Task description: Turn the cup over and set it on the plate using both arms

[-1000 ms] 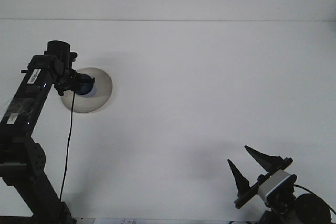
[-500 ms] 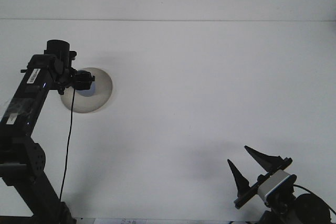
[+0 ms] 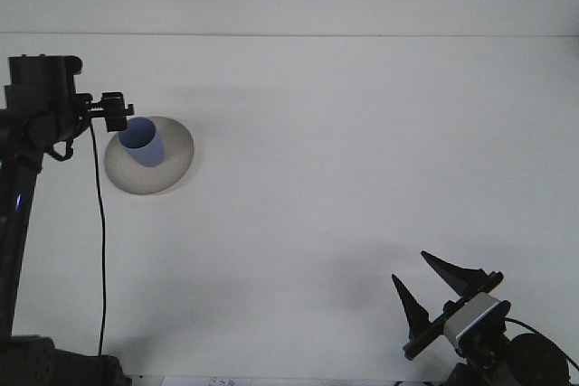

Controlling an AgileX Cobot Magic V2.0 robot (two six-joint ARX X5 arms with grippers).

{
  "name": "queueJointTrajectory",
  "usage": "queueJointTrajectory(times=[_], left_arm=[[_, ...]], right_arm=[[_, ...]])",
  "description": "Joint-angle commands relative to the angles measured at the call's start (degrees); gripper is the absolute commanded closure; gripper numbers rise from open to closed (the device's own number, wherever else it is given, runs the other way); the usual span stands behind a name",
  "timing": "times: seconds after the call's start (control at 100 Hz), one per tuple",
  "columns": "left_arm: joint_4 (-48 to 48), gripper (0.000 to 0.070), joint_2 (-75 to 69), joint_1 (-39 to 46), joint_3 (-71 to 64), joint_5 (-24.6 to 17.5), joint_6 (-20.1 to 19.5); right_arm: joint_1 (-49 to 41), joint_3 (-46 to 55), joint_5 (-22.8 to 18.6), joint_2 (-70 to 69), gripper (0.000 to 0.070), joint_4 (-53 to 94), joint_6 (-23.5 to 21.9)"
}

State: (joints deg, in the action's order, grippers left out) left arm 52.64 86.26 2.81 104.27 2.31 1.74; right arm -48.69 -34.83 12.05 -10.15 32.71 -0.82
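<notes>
From my seat I see the blue cup standing on the grey plate at the far left of the white table, its open mouth up and its body leaning a little toward the upper left. The left gripper sits just above and to the left of the cup's rim, near it but, as far as I can judge, not closed around it; the cup lies below and to the right of the jaws rather than between them. Whether those jaws are parted or clenched I cannot tell (the fingers are a small dark cluster against the arm). A black cable hangs down from the left arm to the table's near edge. The right gripper rests low at the near right corner, well apart from the plate, its two pointed fingers spread wide and holding nothing, with its wrist camera just behind them.
</notes>
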Motion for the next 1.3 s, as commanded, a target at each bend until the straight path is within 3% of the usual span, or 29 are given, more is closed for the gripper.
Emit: queueJointTrajectory(times=[0.0, 0.2, 0.37, 0.47, 0.58, 0.72, 0.76, 0.79, 0.82, 0.87, 0.88, 1.29], left_arm=[[0.28, 0.0226, -4.31, -0.35, 1.29, -2.05, 1.62], [-2.93, 0.0226, -20.85, -4.92, -6.19, -4.04, 3.1], [-9.31, 0.0226, -37.46, -10.71, -26.21, -4.72, 4.87], [-13.25, 0.0226, -47.25, -14.08, -39.41, -7.93, 8.26], [-15.82, 0.0226, -56.52, -16.09, -51.19, -8.22, 12.46], [-16.35, 0.0231, -64.15, -16.83, -59.65, -8.7, 12.81], [-16.33, 0.0258, -65.4, -16.81, -60.67, -8.76, 12.96], [-16.31, 0.0316, -66.12, -16.81, -61.13, -8.76, 12.94], [-16.17, 0.0426, -66.71, -16.81, -61.35, -8.76, 12.94], [-15.93, 0.0671, -67.3, -16.81, -61.35, -8.76, 12.9], [-15.93, 0.07, -67.36, -16.81, -61.35, -8.76, 12.9], [-15.89, 0.0688, -67.67, -16.81, -61.24, -8.76, 12.85]], right_arm=[[-0.48, -0.07, 0.02, -0.02, 0.028, -0.59, 0.44], [-0.48, -0.07, 0.02, -0.02, 0.028, -0.7, 0.44], [-0.48, -0.07, 0.02, -0.02, 0.028, -1.01, 0.44], [-0.48, -0.07, 0.0, -0.02, 0.028, -1.03, 0.37], [-0.48, -0.07, -0.02, -0.02, 0.028, -1.07, 0.17], [-0.48, -0.07, -0.02, -0.02, 0.028, -0.98, 0.2], [-0.48, -0.07, -0.02, -0.02, 0.0296, -0.98, 0.2], [-0.48, -0.07, -0.04, -0.02, 0.0353, -0.96, 0.2], [-0.48, -0.07, -0.04, -0.02, 0.046, -0.96, 0.2], [-0.48, -0.07, -0.02, -0.02, 0.0694, -0.94, 0.2], [-0.48, -0.07, -0.02, -0.02, 0.07, -0.94, 0.2], [-0.48, -0.09, 0.0, -0.02, 0.0694, -1.11, 0.22]])
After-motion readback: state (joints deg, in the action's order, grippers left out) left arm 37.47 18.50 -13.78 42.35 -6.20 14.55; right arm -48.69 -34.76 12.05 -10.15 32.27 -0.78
